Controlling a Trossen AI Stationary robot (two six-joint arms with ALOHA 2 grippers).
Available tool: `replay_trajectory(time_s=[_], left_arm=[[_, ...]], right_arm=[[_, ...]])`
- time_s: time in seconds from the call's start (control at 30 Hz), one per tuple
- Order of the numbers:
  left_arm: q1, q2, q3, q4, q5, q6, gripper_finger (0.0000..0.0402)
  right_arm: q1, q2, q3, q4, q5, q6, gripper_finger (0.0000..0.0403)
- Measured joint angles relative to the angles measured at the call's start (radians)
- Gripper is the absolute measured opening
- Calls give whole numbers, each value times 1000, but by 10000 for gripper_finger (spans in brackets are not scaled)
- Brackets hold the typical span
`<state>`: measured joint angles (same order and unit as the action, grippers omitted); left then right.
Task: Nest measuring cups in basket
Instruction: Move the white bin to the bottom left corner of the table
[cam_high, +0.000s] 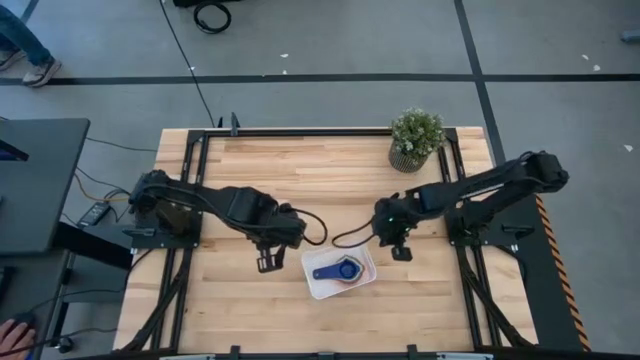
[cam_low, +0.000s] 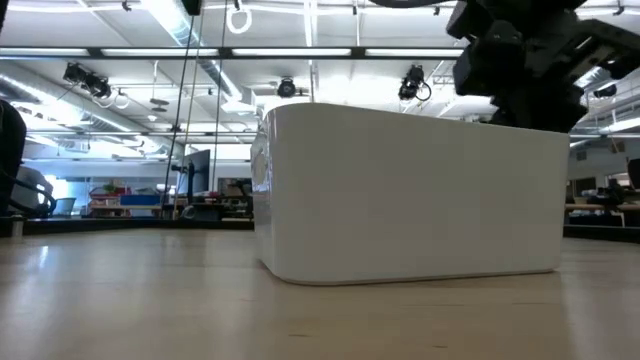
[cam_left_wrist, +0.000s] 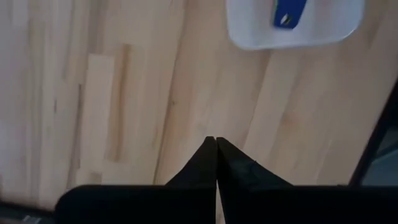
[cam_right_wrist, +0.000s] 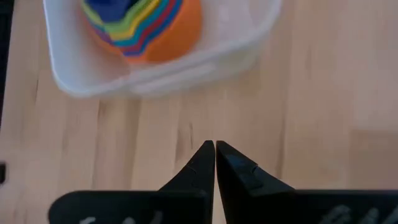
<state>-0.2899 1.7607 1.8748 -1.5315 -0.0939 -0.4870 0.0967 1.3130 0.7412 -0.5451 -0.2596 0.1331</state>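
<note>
We see the cups (cam_right_wrist: 146, 28) nested in one stack inside the basket (cam_high: 339, 272), the orange one outermost, with red, green, yellow and blue rims ringed inside it in the right wrist view. From above, only a blue cup with its handle pointing left shows on top (cam_high: 340, 270). The basket sits on the table (cam_high: 330, 170) toward its near edge, about midway between the two arms, turned slightly askew to the table's sides. In the low view its white wall (cam_low: 410, 190) fills the middle of the scene and hides what lies inside.

The left gripper (cam_high: 268, 262) hangs over bare wood just left of the basket, its fingers (cam_left_wrist: 200, 165) pressed together and holding nothing. The right gripper (cam_high: 400, 252) hangs just right of the basket's far corner, its fingertips (cam_right_wrist: 205, 158) likewise meeting at a point and empty. Neither gripper touches the basket.

A small potted plant (cam_high: 415, 138) stands at the table's far edge, right of centre, well apart from the basket. Beyond the table, at the far left, we see a person's leg and shoe (cam_high: 30, 55) on the grey floor.
</note>
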Motion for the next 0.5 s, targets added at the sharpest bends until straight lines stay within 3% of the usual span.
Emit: replay_trajectory(time_s=[0.1,0.5], left_arm=[[-6,2,0,-45,-12,-5,6],[-44,-54,-1,-39,-32,-37,6]], right_arm=[[28,90,26,72,-12,3,22],[81,434,290,57,-72,-58,22]])
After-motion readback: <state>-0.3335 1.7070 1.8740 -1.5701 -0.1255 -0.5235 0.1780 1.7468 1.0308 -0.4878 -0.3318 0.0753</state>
